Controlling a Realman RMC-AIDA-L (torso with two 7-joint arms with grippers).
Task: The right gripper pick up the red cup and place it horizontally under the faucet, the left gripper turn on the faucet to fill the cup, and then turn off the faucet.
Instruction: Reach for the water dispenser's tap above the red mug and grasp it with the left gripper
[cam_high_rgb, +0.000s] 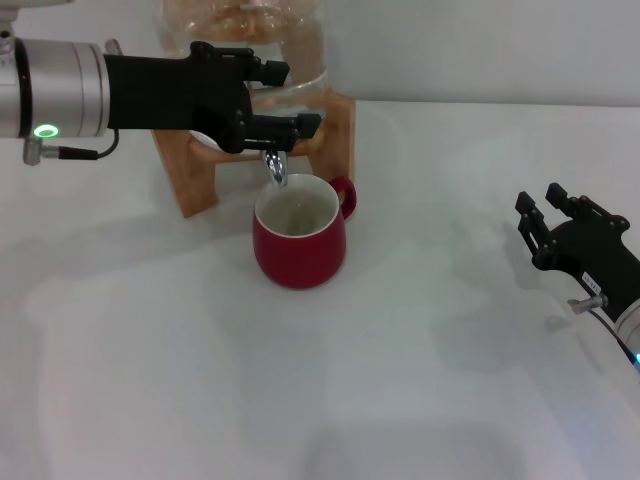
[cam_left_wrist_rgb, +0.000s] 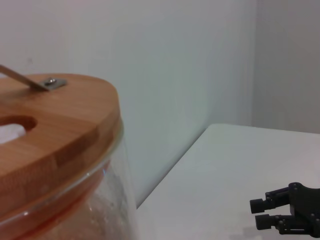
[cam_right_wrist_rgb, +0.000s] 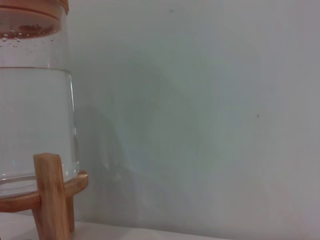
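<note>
1. The left gripper (cam_high_rgb: 290, 100) reaches in level from the left, its prongs spread apart above the faucet (cam_high_rgb: 275, 165) at the glass jar (cam_high_rgb: 300, 50).
2. The red cup (cam_high_rgb: 298, 232) stands upright on the table (cam_high_rgb: 420, 380) under the spout.
3. The right gripper (cam_high_rgb: 540, 212) rests near the right edge, prongs apart, holding nothing.

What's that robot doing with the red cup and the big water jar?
It is filling the red cup with water. The cup stands upright on the white table, right under the faucet of the glass jar on its wooden stand. The left hand is up at the faucet, with both fingers above its spout. The right hand rests off to the side, holding nothing.
</note>
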